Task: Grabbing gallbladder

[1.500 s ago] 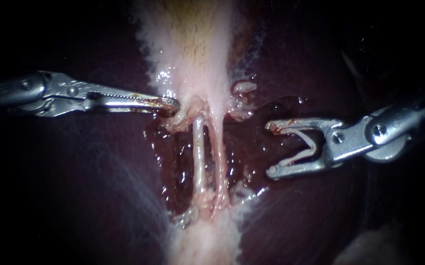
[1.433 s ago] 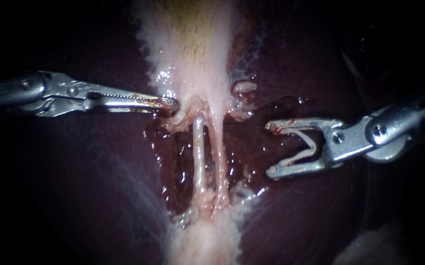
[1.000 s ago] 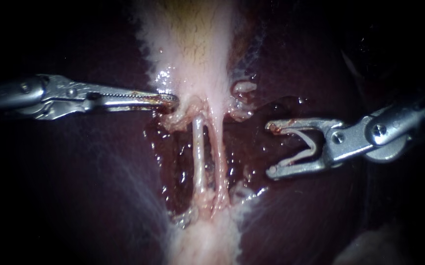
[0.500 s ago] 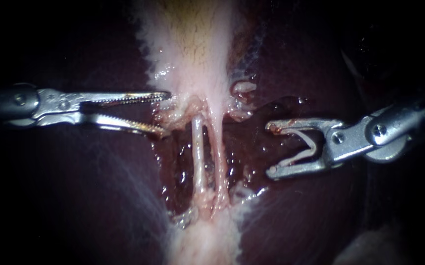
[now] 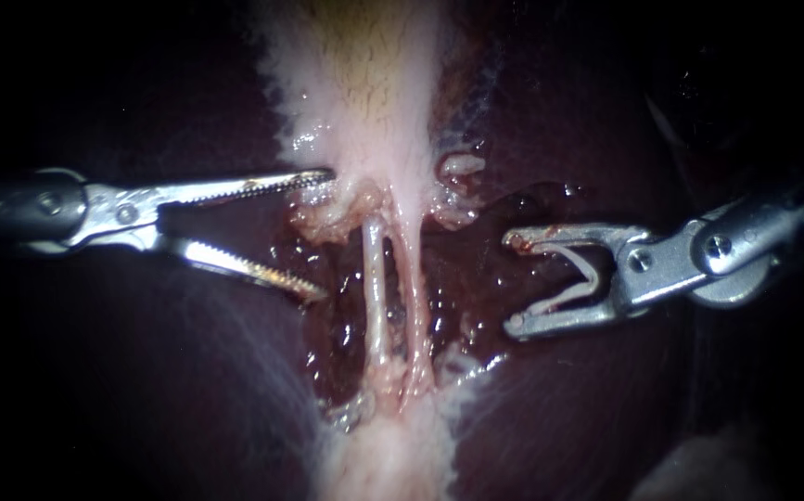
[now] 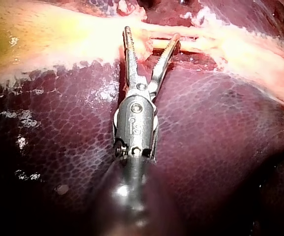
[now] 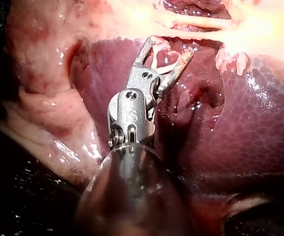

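No readable text, label, brand or number stands on the liver (image 5: 142, 371) or the gallbladder (image 5: 364, 83); the right instrument (image 5: 510, 282) bears an engraved mark like an S. The left instrument (image 5: 325, 234) bears one small engraved mark (image 6: 136, 129) on its housing, which is not clearly legible.

The slender left instrument (image 5: 325, 234) is polished silvery metal, its jaws ridged with fine teeth. The stubbier right instrument (image 5: 509, 282) is the same bright metal, smeared red. The dark maroon liver (image 5: 170, 390) is wet, glossy and finely mottled. The pale pink gallbladder (image 5: 364, 93) looks matt, with fibrous, frayed edges. The whitish tubes (image 5: 376, 288) glisten smoothly.
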